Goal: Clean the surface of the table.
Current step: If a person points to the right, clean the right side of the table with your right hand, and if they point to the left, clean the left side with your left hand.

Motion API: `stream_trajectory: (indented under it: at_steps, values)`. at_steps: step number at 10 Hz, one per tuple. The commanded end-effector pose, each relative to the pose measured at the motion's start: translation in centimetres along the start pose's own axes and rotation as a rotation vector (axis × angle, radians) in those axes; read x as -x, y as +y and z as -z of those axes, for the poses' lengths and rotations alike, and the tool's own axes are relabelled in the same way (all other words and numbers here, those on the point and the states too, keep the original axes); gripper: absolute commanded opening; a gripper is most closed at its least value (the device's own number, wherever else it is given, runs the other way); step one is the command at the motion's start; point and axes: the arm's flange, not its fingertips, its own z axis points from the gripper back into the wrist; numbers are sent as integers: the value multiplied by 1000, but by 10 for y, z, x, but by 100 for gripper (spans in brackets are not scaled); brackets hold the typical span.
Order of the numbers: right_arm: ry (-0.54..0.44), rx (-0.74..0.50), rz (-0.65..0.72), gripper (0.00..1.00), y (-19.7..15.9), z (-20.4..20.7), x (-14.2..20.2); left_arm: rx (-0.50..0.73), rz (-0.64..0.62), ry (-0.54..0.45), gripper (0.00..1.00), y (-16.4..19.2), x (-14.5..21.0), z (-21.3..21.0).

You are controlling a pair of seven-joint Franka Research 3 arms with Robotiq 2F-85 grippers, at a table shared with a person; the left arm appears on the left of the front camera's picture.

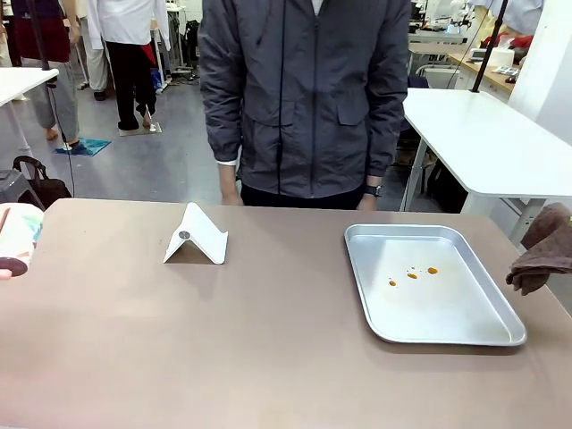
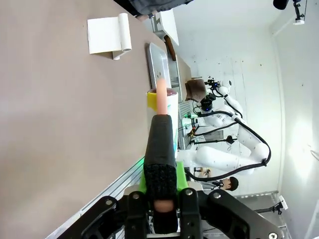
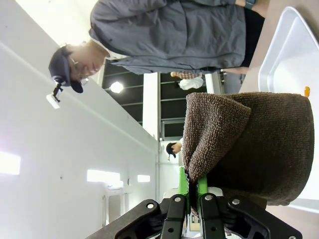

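Right wrist view: right gripper (image 3: 192,183) clamps a brown cloth (image 3: 249,144); left wrist view: left gripper (image 2: 161,134) grips a container (image 2: 172,107). Front view: taupe table (image 1: 223,340), steel tray (image 1: 447,308).

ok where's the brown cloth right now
The brown cloth hangs at the front view's far right edge, just right of the silver tray; the right wrist view shows it pinched in the right pincer.

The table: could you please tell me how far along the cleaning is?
Done: nothing visibly wiped yet. In hand: right tool grips the brown cloth, left tool a white container. Left: wiping the tray; orange drops sit in it.
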Motion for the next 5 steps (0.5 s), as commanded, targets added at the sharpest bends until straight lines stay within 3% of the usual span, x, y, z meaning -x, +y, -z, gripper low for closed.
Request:
stream_trajectory:
  at_steps: [1, 5]
  values:
    - [5, -1, 18, 0, 7, 1, 2, -11, 51, 5, 22, -21, 5, 3]
    - [5, -1, 18, 0, 7, 1, 2, -11, 51, 5, 22, -21, 5, 3]
